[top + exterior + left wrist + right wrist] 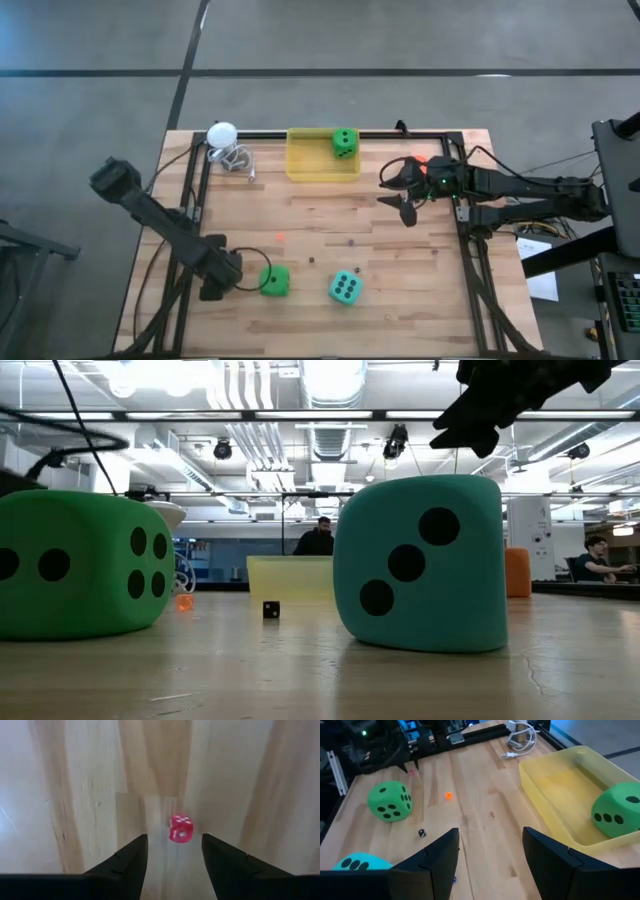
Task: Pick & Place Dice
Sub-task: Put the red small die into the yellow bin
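In the left wrist view, a tiny red die (181,828) lies on the wooden table just ahead of my open left gripper (174,840), a finger on either side and clear of it. This gripper (218,272) points down at the near left, beside a green die (275,282). A teal die (345,288) rests to that die's right. Another green die (343,142) lies in the yellow tray (305,170) at the far edge. An orange die (516,572) shows far right. My right gripper (398,195) hovers open over the table's right part, nothing between its fingers (437,855).
A white ball (222,133) and a coiled cable (235,158) lie at the far left corner. A tiny orange die (448,795) and a tiny black die (422,833) sit on the bare boards mid-table. A dark frame (462,230) borders the table. People show in the room beyond.
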### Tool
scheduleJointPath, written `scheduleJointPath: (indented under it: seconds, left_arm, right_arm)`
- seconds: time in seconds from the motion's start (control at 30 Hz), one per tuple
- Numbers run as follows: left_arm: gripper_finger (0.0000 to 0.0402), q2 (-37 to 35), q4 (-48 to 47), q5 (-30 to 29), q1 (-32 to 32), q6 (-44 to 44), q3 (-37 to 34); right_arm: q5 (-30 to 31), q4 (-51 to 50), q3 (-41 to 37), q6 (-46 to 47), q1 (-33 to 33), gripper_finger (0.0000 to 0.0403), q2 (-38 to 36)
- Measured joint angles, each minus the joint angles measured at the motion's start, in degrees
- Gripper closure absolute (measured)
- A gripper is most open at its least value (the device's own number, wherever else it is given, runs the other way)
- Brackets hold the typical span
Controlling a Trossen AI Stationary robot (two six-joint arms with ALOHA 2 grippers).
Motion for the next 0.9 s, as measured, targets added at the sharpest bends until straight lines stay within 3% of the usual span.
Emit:
scheduleJointPath:
  seconds: [0.23,0.9]
  left_arm:
    - [0.022,3.4,0.3,0.4,0.0,1.6,1.4]
    - [0.0229,3.5,1.0,-0.7,0.0,-2.0,1.5]
  right_arm:
    - [0.0,0.0,0.2,0.1,0.0,0.0188,0.0]
    - [0.0,-0.1,0.2,0.0,0.0,0.0188,0.0]
